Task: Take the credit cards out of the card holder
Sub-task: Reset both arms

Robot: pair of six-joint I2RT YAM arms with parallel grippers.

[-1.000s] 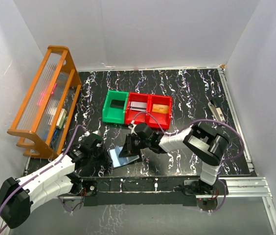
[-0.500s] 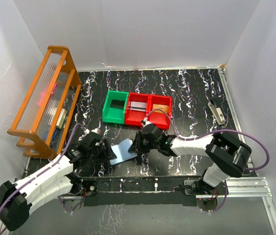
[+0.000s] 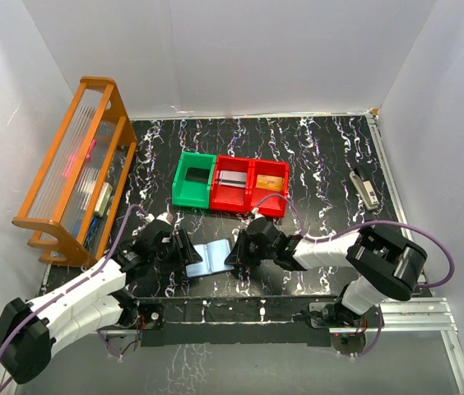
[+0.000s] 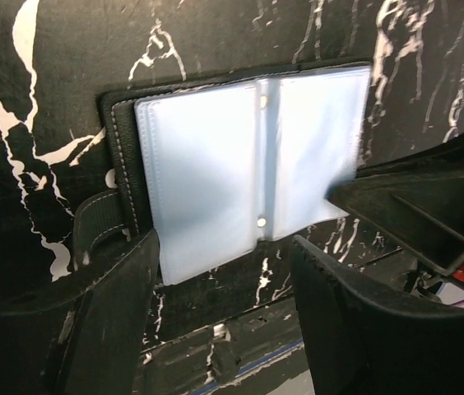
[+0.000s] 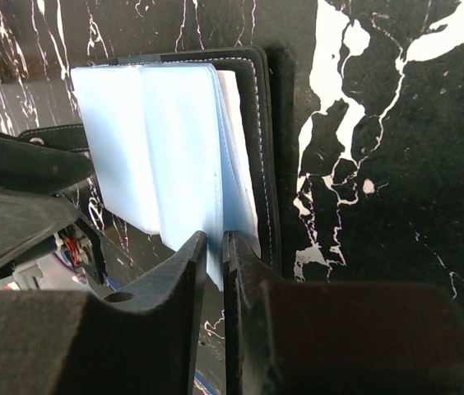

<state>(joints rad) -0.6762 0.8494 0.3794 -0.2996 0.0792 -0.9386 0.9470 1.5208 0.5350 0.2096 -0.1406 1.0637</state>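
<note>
The right end effector (image 3: 235, 256) has dropped nearer, flattening the card holder (image 3: 209, 256) open.

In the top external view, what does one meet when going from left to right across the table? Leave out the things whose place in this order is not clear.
orange rack → left hand → card holder → right hand → small grey object

my left gripper (image 3: 184, 250) and right gripper (image 3: 237, 256) crowded the card holder (image 3: 211, 256) at the near edge; bins (image 3: 251, 183) stood beyond; worktop (image 3: 322, 156) toward the right edge held a small grey object.
</note>
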